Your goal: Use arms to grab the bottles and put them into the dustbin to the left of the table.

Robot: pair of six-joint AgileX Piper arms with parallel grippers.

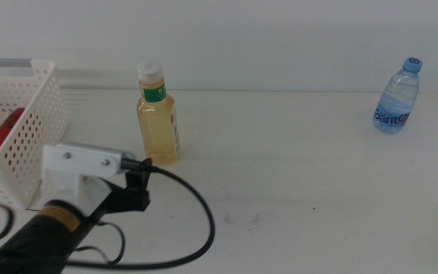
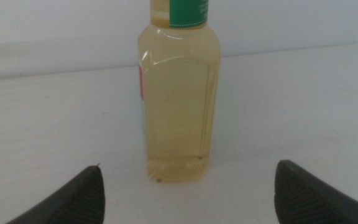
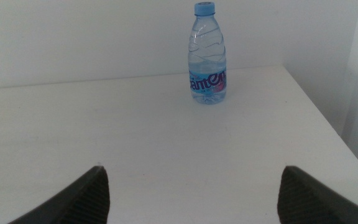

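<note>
The left arm (image 1: 74,198) fills the near bench (image 1: 295,175), its gripper (image 2: 185,193) lined up on the yellow-liquid bottle (image 1: 158,118), fingers (image 2: 73,199) spread wide, nothing held. Approach step: next, ease forward and close. The right gripper (image 3: 191,193) waits open, facing the water bottle (image 3: 207,56). A red can (image 1: 2,133) lies in the dustbin (image 1: 33,125).

Water bottle (image 3: 206,53): blue label carries dark blue lettering, partly readable as "ante" or similar; the full brand cannot be made out. Yellow-liquid bottle (image 1: 158,114): green neck band and a red-and-white side label, print too small to read. No other markings legible.
</note>
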